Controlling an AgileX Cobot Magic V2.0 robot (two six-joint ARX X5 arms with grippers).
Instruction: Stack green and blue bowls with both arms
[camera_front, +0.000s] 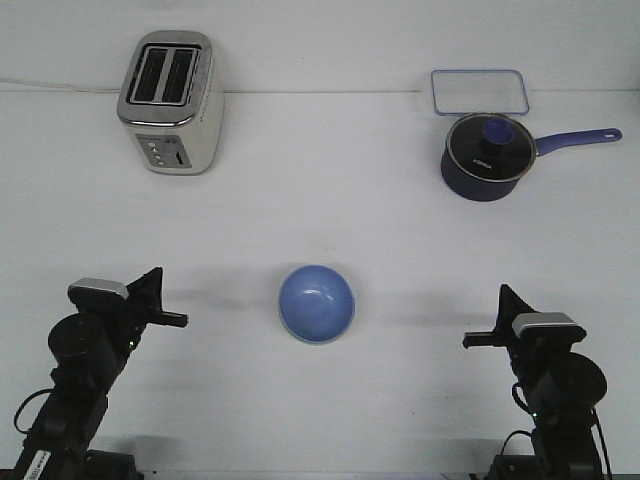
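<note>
Nearest us, the left gripper (172, 318) and right gripper (480, 340) sit low at either edge, both empty; whether their jaws are parted I cannot tell from here. Dead centre between them rests the blue bowl (316, 302), with no green bowl in sight. Neither arm is clearly nearer. I can see no stack. Beyond, toaster (170, 100), saucepan (487, 155) and clear lid (480, 92) line the tabletop (330, 200).
</note>
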